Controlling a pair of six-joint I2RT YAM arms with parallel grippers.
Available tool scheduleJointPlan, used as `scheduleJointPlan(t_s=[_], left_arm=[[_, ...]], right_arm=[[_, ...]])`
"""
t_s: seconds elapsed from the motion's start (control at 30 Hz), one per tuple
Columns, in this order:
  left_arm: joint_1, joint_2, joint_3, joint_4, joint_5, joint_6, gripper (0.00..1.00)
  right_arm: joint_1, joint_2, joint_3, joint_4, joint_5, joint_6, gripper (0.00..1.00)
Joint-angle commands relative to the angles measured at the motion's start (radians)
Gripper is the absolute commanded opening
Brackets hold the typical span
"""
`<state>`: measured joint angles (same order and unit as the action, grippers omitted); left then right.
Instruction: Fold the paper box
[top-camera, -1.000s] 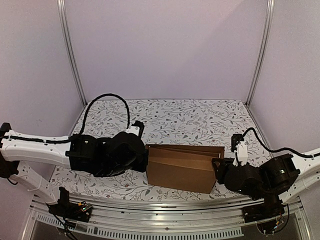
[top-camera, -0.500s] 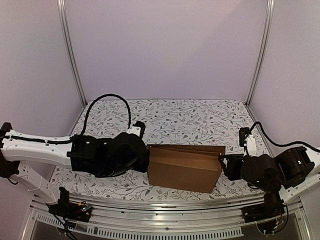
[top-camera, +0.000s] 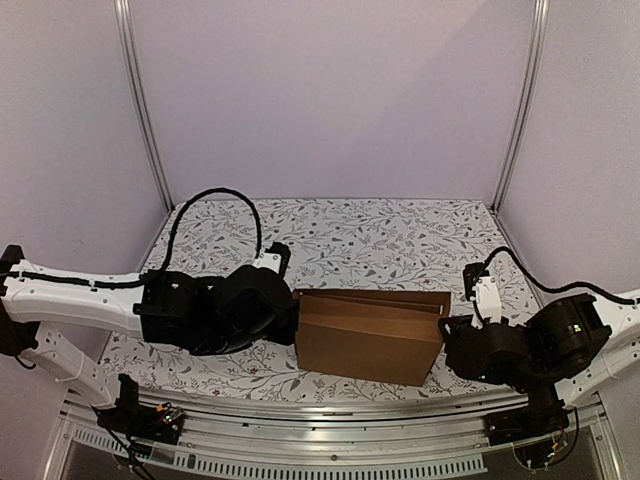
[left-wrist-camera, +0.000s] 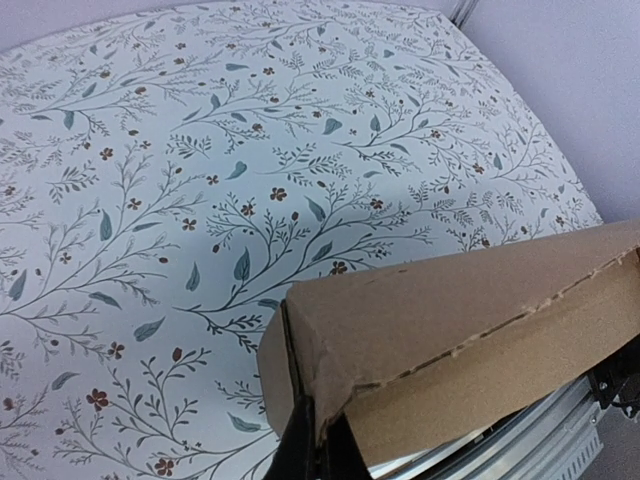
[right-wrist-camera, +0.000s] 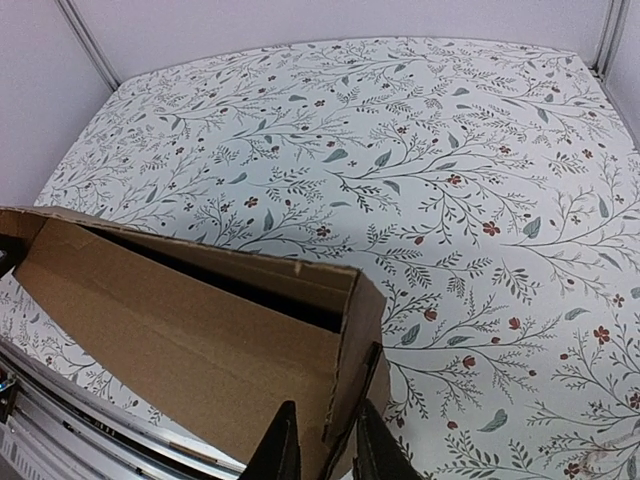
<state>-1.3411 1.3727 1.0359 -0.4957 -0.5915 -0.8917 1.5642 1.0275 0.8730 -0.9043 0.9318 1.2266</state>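
The paper box (top-camera: 370, 335) is a brown cardboard shell standing on the floral table between my arms, with its long front panel facing the near edge. My left gripper (top-camera: 293, 322) is at its left end. In the left wrist view the gripper (left-wrist-camera: 320, 452) is shut on the box's (left-wrist-camera: 470, 330) corner edge. My right gripper (top-camera: 441, 335) is at the right end. In the right wrist view the gripper (right-wrist-camera: 325, 452) is open, its fingers (right-wrist-camera: 285, 450) straddling the end wall of the box (right-wrist-camera: 180, 340), whose dark open slot shows on top.
The floral table cover (top-camera: 370, 240) stretches behind the box to the lilac back wall. A metal rail (top-camera: 330, 455) runs along the near edge, close under the box. Upright frame posts (top-camera: 140, 100) stand at the back corners.
My right arm pulled away to the right, then came back to the box's right end, its fingers now around the end wall. The left arm and its grip have not moved.
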Motion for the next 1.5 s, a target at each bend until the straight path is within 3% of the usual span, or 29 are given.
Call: scheduleJointPlan(t_s=[0.0, 0.23, 0.73, 0.97, 1.47], left_arm=[[-0.024, 0.030, -0.057, -0.118, 0.099, -0.015, 0.00], [-0.026, 0.029, -0.059, -0.120, 0.096, -0.017, 0.00], [-0.026, 0.043, -0.049, -0.121, 0.093, -0.018, 0.00], [-0.026, 0.039, -0.048, -0.123, 0.093, -0.015, 0.00], [-0.026, 0.036, -0.050, -0.124, 0.091, -0.009, 0.00]], right_arm=[[0.006, 0.007, 0.019, -0.072, 0.042, 0.039, 0.15], [0.006, -0.015, 0.014, -0.133, 0.068, 0.075, 0.00], [0.006, -0.017, -0.025, -0.109, 0.021, 0.103, 0.00], [0.006, -0.061, 0.018, -0.095, 0.035, 0.020, 0.17], [0.004, -0.100, 0.102, -0.085, 0.105, -0.087, 0.20]])
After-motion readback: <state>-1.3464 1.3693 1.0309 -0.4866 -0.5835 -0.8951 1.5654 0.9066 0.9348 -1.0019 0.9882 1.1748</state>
